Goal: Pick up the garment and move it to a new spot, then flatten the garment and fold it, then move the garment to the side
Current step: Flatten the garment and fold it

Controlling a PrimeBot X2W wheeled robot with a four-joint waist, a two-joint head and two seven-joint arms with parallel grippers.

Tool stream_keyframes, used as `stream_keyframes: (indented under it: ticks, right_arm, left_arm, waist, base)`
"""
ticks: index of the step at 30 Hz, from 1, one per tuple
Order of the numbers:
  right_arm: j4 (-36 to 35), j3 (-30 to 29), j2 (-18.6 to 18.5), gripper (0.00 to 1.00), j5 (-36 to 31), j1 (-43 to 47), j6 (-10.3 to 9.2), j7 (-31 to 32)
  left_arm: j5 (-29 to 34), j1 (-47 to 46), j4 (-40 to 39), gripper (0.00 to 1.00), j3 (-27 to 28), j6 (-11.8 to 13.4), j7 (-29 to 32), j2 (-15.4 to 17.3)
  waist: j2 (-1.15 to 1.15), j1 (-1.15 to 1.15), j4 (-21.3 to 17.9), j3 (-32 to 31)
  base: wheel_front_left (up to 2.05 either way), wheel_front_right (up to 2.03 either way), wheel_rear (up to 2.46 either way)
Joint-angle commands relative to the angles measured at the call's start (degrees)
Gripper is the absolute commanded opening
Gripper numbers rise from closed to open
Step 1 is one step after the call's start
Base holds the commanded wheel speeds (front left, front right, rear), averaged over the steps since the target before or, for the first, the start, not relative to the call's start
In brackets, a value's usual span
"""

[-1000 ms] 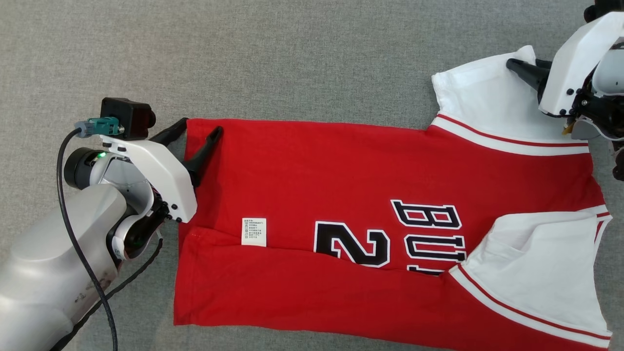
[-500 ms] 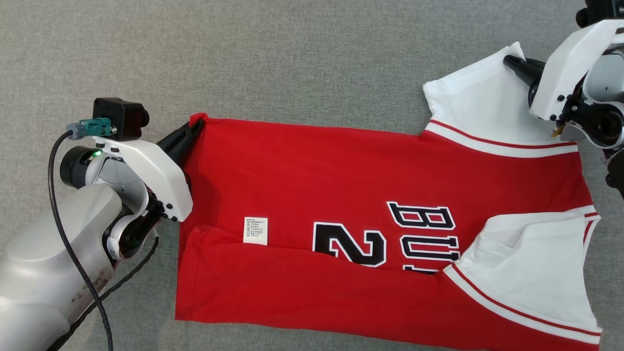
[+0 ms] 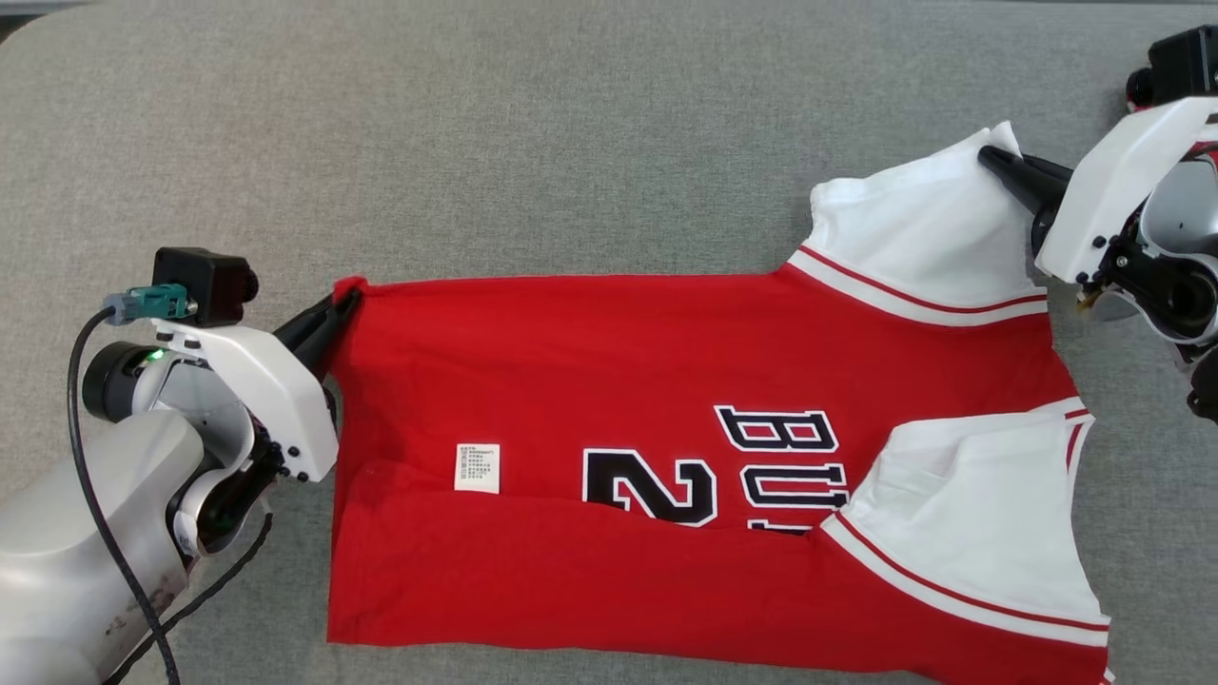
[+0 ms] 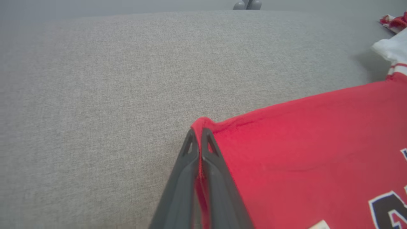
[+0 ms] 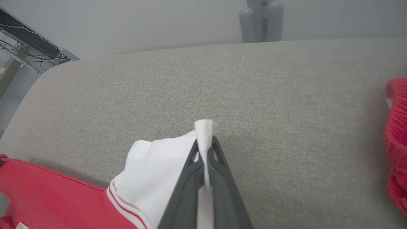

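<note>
A red jersey (image 3: pixel 618 381) with white sleeves and black lettering lies spread on the grey surface, its near long edge folded up over the lettering. My left gripper (image 3: pixel 344 303) is shut on the jersey's far hem corner (image 4: pixel 203 122), red cloth pinched between its fingers (image 4: pixel 190 156). My right gripper (image 3: pixel 990 157) is shut on the tip of the far white sleeve (image 3: pixel 928 228); in the right wrist view the sleeve corner (image 5: pixel 205 128) sticks up between the jaws. The other white sleeve (image 3: pixel 980 514) lies flat at the near right.
The grey fabric surface (image 3: pixel 533 143) stretches wide beyond the jersey. A second red cloth (image 5: pixel 396 140) lies at the right of the right wrist view. A grey stand (image 5: pixel 260 19) rises behind the surface's far edge, and a small white care label (image 3: pixel 477 467) shows on the jersey.
The left gripper went from open around the hem corner to shut on it. Both grippers and the jersey's far edge now sit lower and further left in the head view, though the camera also shifted.
</note>
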Motion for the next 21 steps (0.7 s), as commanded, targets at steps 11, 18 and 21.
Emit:
stream_keyframes:
  ticks: [11, 18, 21]
  right_arm:
    - [-2.4, 3.3, -2.7, 0.00, 4.5, 3.2, 0.03, -3.9]
    - [-6.4, 5.1, -4.3, 0.00, 7.0, 6.1, 0.03, -6.5]
    - [-8.8, 5.9, -5.3, 0.00, 8.1, 7.5, 0.03, -7.6]
  left_arm:
    - [-0.1, 3.4, -1.2, 0.00, -0.1, 1.3, -1.2, 3.1]
    - [0.3, 4.8, -4.2, 0.00, -0.7, 1.1, -1.5, 4.3]
    - [0.3, 5.7, -5.5, 0.00, -1.1, 1.5, -1.2, 5.7]
  waist:
    - [0.00, 0.00, -3.4, -2.9]
    - [0.00, 0.00, -4.2, -5.2]
    - [0.00, 0.00, -4.8, -6.2]
  base:
    - [0.00, 0.00, 0.00]
    - [0.00, 0.00, 0.00]
    - [0.00, 0.00, 0.00]
